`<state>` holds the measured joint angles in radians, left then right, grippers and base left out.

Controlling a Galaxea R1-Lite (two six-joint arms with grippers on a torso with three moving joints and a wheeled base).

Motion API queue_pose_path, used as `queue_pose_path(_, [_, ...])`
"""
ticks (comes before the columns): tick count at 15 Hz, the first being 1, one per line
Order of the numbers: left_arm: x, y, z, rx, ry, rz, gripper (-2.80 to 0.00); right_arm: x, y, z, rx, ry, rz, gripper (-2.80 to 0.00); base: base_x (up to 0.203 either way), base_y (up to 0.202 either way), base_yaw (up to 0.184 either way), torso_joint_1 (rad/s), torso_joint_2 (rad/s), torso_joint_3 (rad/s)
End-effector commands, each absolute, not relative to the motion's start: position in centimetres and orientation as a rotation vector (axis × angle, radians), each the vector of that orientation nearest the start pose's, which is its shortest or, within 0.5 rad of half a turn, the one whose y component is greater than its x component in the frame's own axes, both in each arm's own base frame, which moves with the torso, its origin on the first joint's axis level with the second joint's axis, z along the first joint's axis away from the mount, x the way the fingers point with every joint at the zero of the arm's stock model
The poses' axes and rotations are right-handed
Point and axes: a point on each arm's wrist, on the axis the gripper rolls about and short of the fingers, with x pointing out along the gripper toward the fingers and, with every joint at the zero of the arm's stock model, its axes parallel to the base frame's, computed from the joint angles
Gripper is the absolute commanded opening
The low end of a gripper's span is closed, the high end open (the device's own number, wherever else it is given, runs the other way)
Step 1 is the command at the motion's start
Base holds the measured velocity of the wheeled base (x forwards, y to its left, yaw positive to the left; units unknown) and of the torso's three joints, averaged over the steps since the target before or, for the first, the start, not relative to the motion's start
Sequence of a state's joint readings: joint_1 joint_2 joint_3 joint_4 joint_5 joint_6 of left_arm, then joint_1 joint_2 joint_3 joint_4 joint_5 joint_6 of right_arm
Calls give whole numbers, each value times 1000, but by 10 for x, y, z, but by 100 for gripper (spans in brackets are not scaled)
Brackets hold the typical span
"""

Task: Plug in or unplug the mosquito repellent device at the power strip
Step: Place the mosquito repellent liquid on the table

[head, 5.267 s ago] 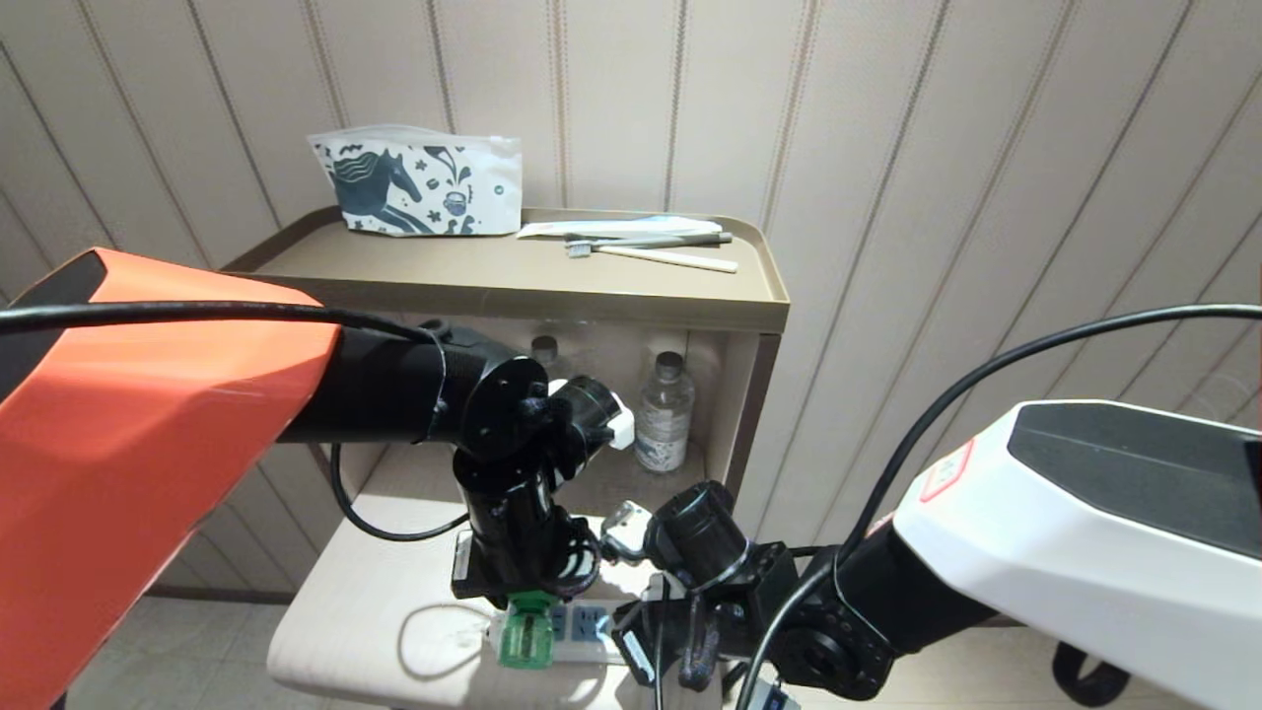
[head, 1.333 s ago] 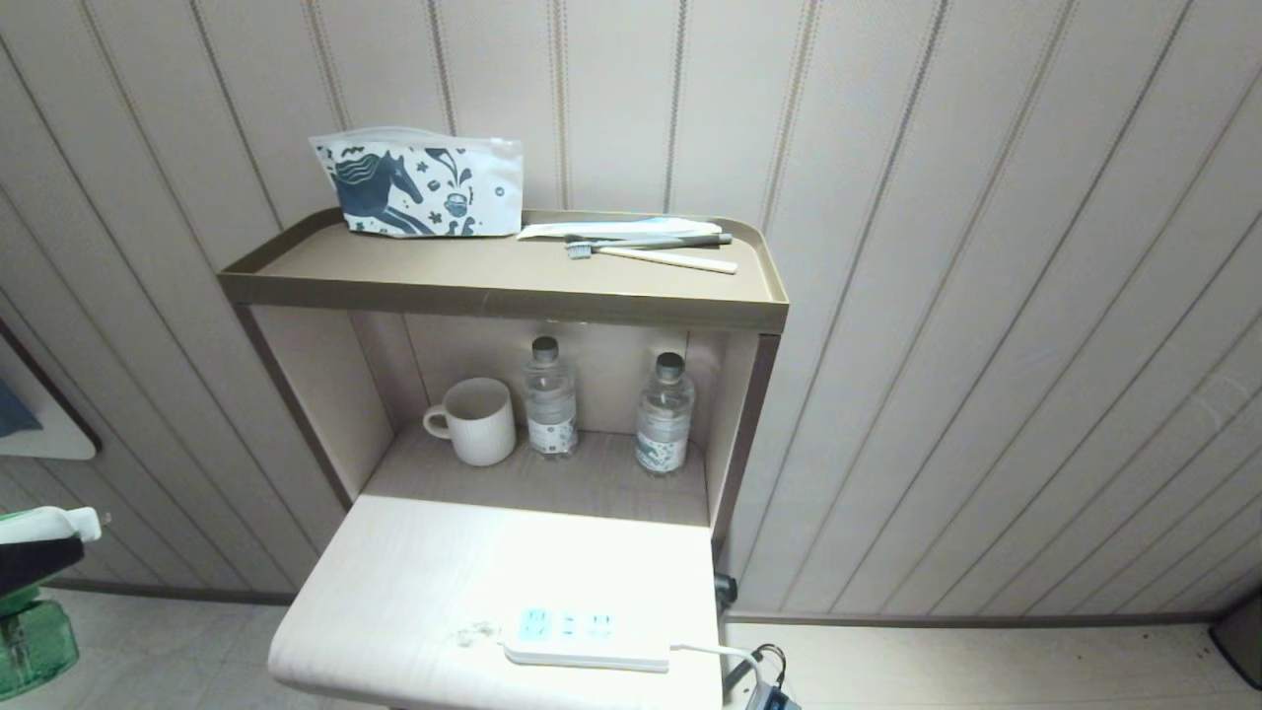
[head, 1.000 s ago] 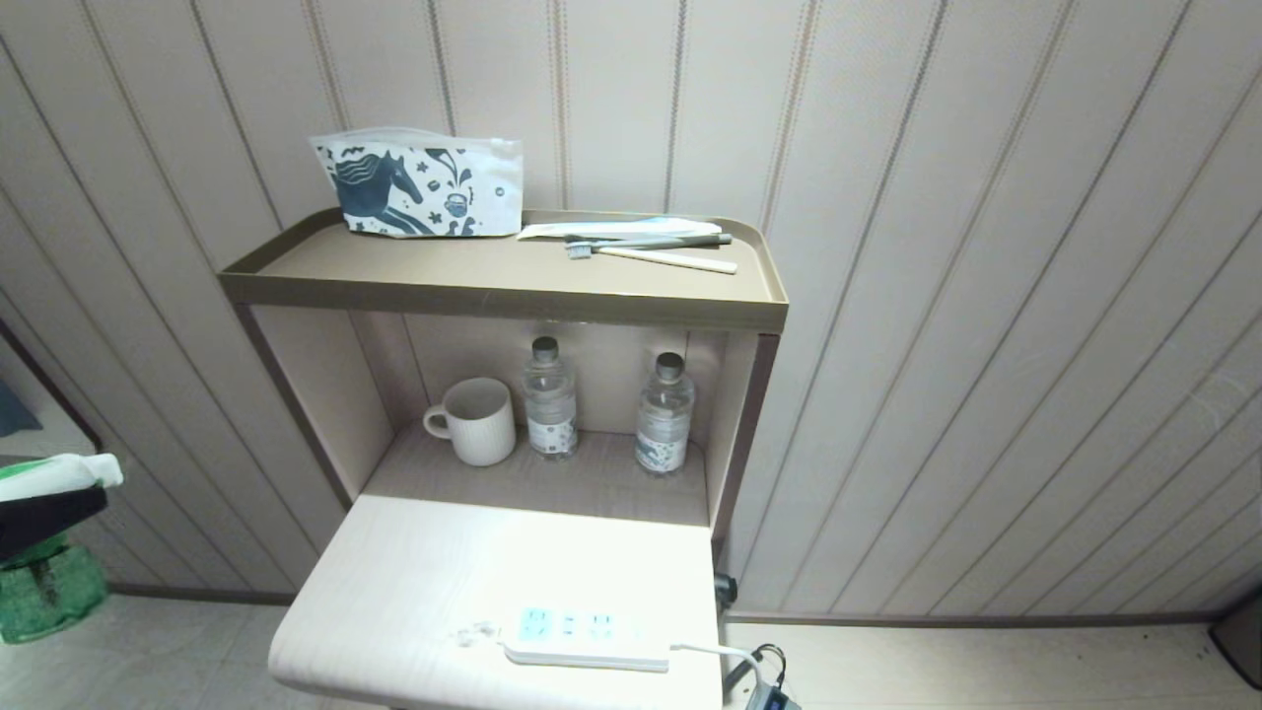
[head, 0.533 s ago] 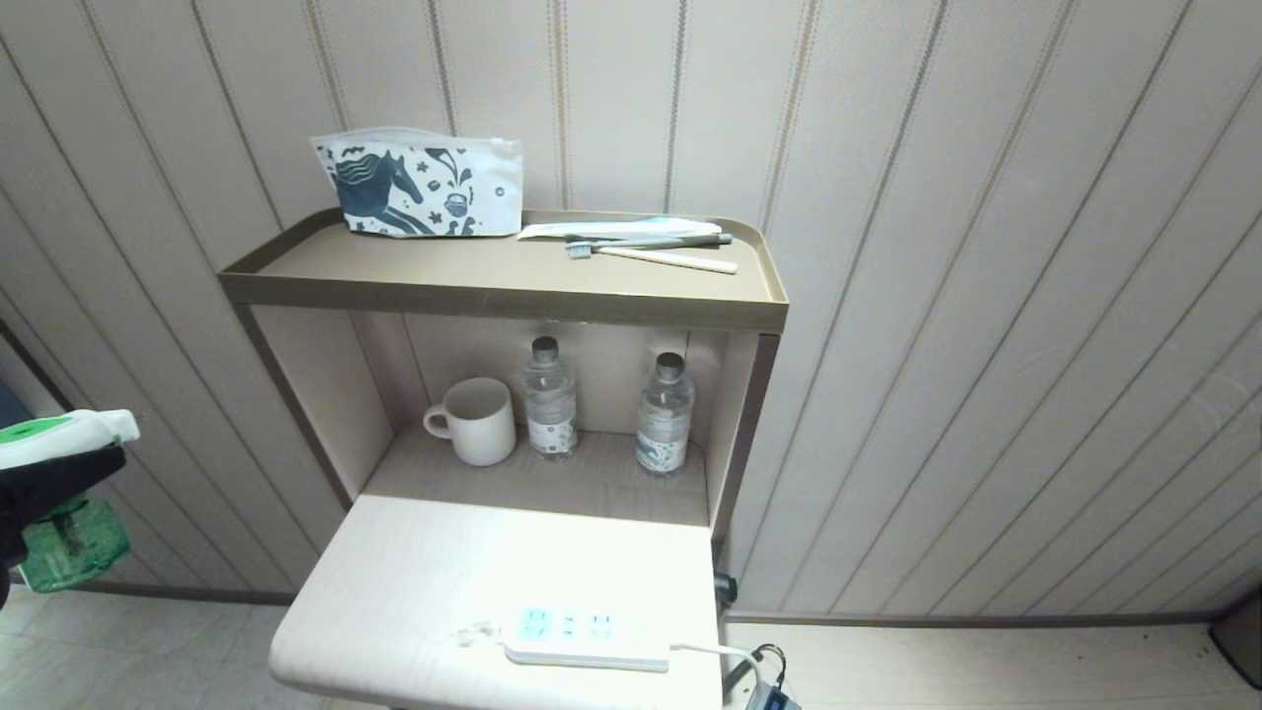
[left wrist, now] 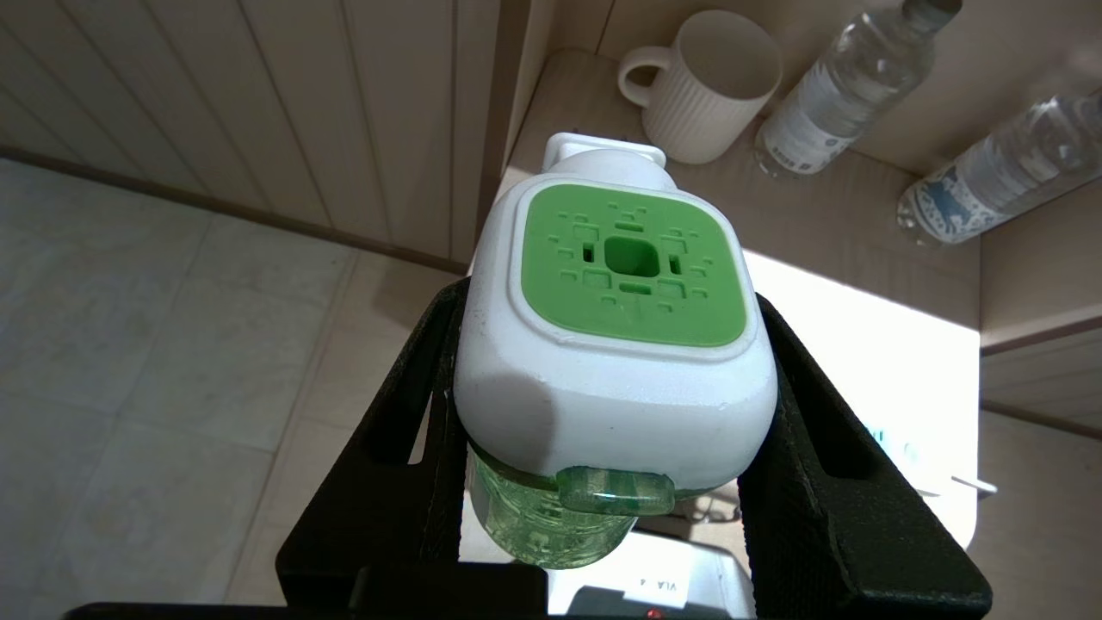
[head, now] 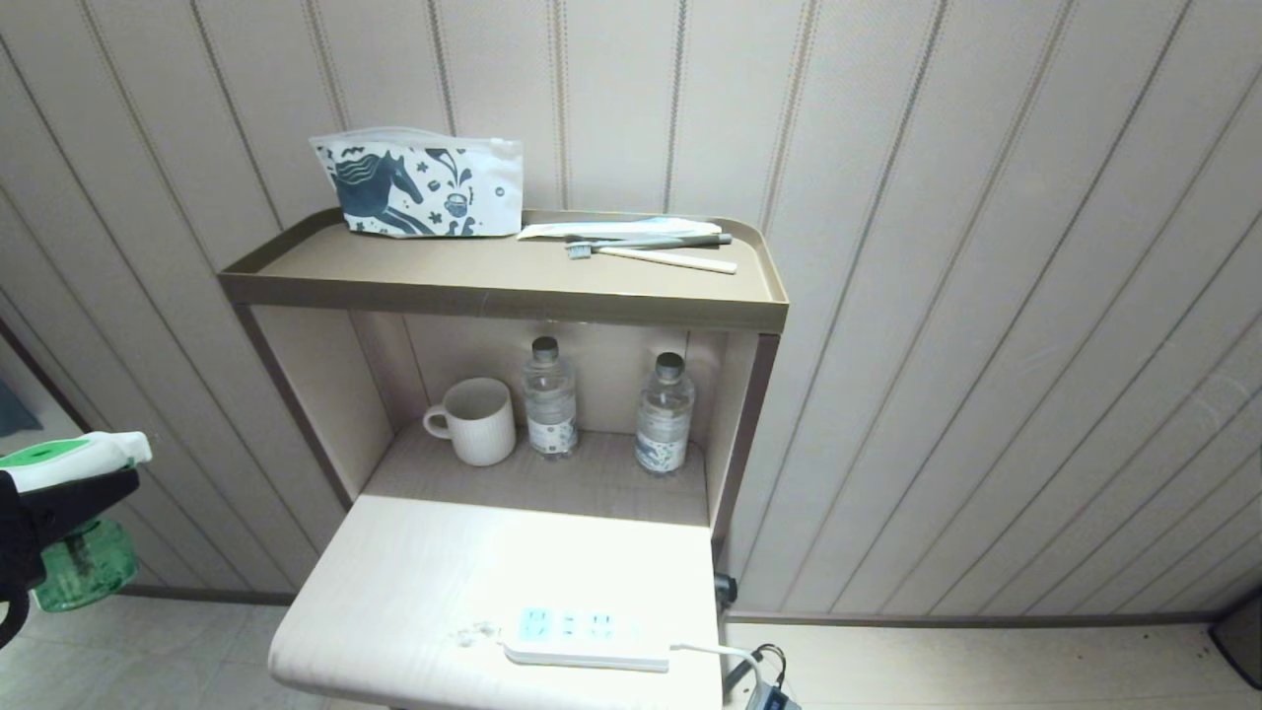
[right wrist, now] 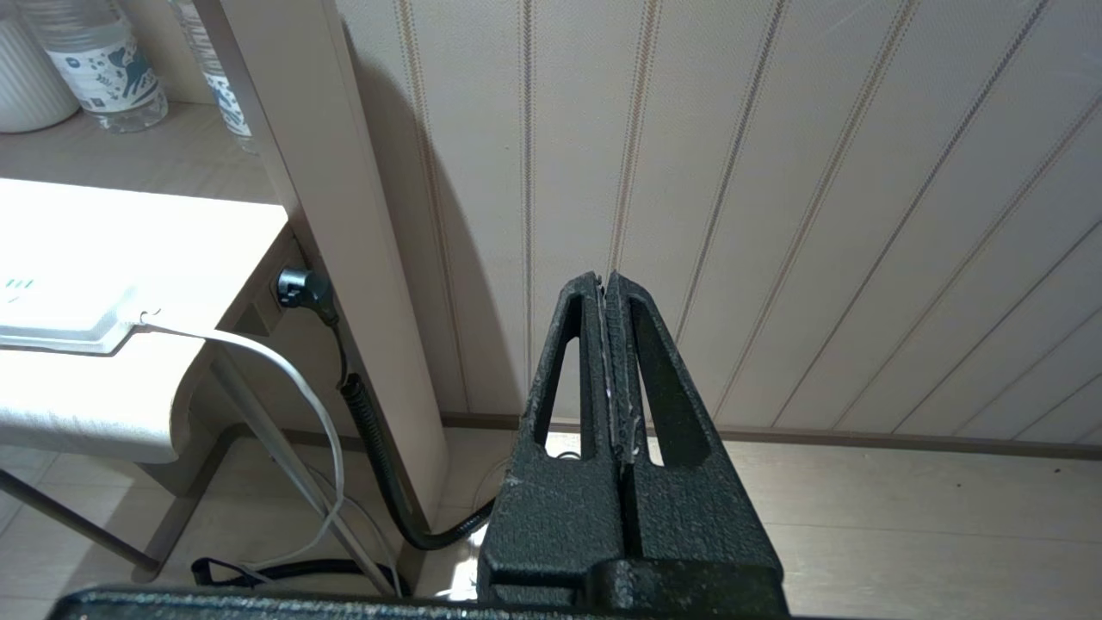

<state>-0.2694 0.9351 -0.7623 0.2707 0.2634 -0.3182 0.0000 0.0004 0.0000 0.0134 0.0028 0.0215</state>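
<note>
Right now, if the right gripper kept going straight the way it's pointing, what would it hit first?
Most likely the striped wall panel. The right gripper, shut and empty, points at it beside the cabinet side, and nothing shows in between, though depth is hard to judge.

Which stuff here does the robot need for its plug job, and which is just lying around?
For the job: mosquito repellent device, clamped in the left gripper; power strip.

Just lying around: mug, two water bottles, horse pouch, toothbrushes.
</note>
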Motion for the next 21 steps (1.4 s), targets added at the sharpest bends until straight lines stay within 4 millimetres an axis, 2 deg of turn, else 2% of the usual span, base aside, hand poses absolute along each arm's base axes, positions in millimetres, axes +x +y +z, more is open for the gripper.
queue_pose_path(1, [98,-21,242,-199,423,65,-280,-23,0,74,22,17,3,-280,0,0,0,0,0,0])
queue_pose_path(8, [96,-20,244,-202,410,66,-280,-23,0,74,22,17,3,-280,0,0,0,-50,108,61])
queue_pose_path(12, [88,-18,250,-213,364,61,-280,-23,0,74,22,17,3,-280,0,0,0,-237,524,277])
queue_pose_path(16, [74,-14,270,-222,267,53,-280,-23,0,74,22,17,3,-280,0,0,0,-249,548,304])
queue_pose_path(21, [56,-8,268,-202,224,79,-280,-23,0,74,22,17,3,-280,0,0,0,-230,520,290])
